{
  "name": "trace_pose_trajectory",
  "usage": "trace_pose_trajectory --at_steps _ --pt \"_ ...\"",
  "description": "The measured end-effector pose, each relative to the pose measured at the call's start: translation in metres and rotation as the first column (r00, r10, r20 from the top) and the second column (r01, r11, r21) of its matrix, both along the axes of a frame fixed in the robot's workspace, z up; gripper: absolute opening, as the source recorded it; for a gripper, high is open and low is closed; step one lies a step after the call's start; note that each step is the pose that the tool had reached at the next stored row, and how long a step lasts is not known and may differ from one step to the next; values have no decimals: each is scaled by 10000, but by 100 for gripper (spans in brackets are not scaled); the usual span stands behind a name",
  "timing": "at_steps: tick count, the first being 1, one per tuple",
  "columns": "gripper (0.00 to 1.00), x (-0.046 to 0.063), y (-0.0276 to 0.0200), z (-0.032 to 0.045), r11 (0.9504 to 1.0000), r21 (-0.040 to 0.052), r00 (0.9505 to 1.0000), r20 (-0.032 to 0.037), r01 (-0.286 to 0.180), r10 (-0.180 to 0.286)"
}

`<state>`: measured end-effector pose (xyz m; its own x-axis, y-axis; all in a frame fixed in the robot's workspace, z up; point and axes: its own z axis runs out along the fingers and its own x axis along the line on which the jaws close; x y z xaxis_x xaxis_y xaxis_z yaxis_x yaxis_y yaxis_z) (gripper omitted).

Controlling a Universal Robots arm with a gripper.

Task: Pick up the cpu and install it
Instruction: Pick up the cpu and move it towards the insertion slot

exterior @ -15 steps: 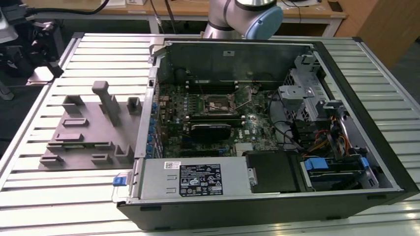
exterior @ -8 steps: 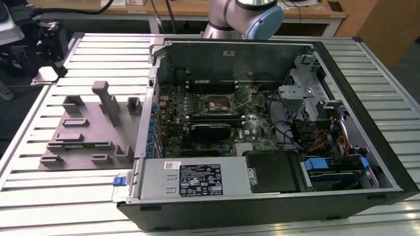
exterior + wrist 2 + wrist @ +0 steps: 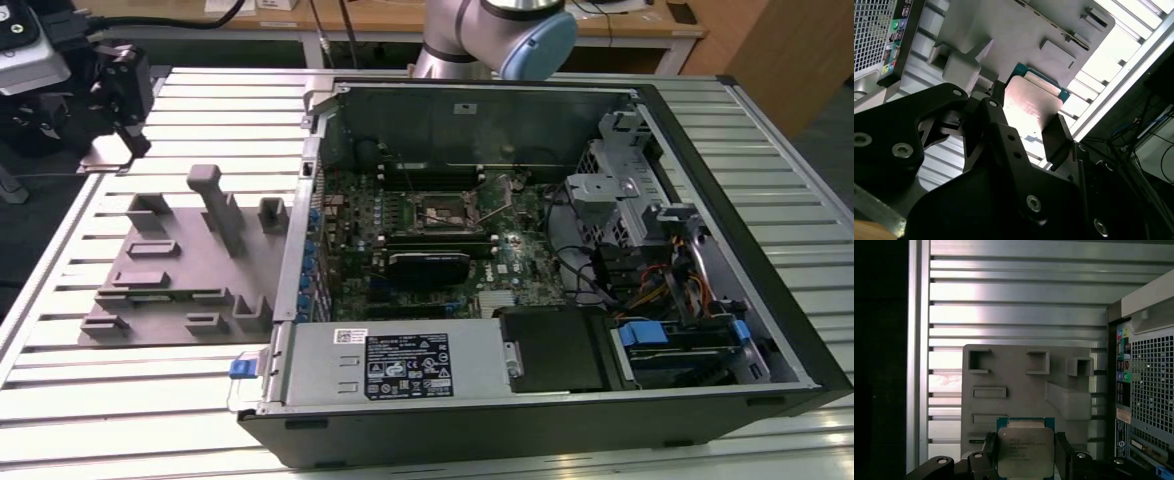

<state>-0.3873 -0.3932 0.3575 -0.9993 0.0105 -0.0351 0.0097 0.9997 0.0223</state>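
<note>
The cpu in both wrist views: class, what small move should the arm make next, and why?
Probably carry the cpu toward the computer case. The gripper is shut on it over the grey fixture block, while the socket sits inside the case, to the exterior view's right of that block.

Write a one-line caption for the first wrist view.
Gripper clamped on the cpu, with the grey fixture block and the computer case on the slatted table behind it.

Pale wooden desk behind slatted table
</note>
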Motion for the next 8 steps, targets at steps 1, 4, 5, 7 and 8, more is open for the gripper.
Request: trace_pose_trajectory --at_steps 1,4,5,7,8 --pt "54 16 0 0 10000 0 10000 -1 0 0" --pt "54 64 1 0 10000 0 10000 -2 1 -1" --pt "54 80 1 0 10000 0 10000 -4 0 0" --pt "54 112 2 0 10000 0 10000 -5 1 -1" --pt "54 128 2 0 10000 0 10000 -5 1 -1"
